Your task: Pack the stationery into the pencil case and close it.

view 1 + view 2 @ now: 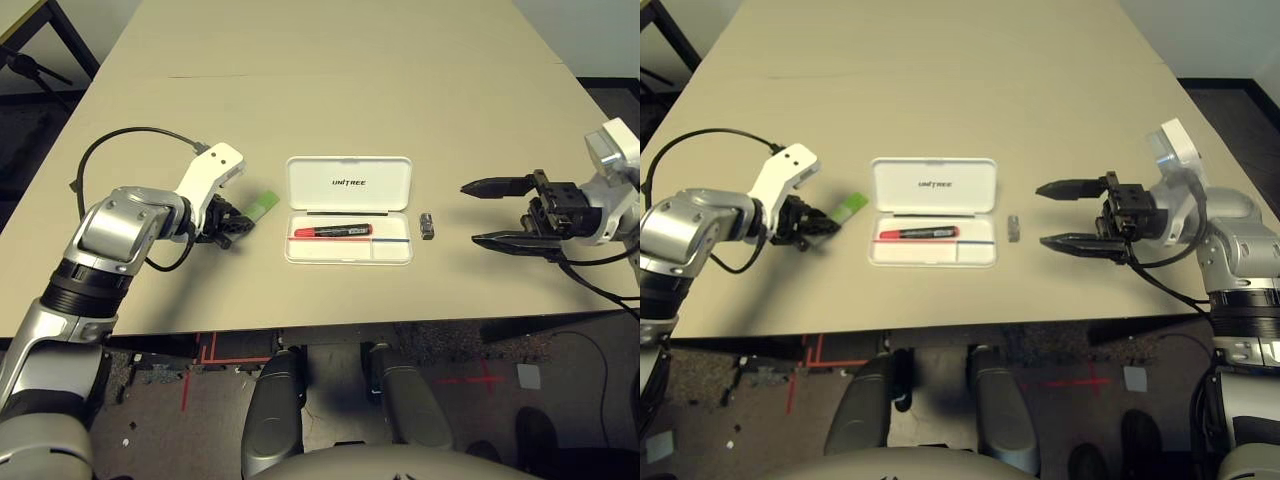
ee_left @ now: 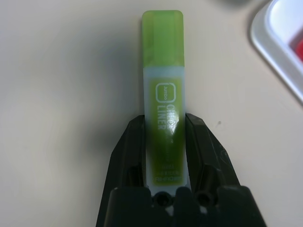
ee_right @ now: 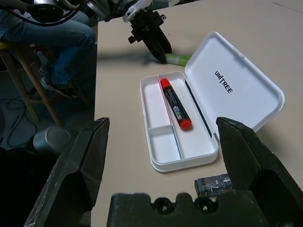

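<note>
Pencil case (image 1: 348, 210) sits open mid-bench (image 1: 340, 90), lid laid flat on the far side, so the tray is clear to load from above. Red marker (image 1: 333, 231) already lies in the long compartment. Left claw (image 2: 163, 142) has its fingers narrowed onto the green stick (image 2: 163, 94), gripping the rear half so the capped end pokes out toward the case. Grey block (image 1: 427, 225) rests just beside the case's right edge, untouched. Right claw (image 1: 500, 213) hangs wide and empty, near the block, probably lined up for it.
</note>
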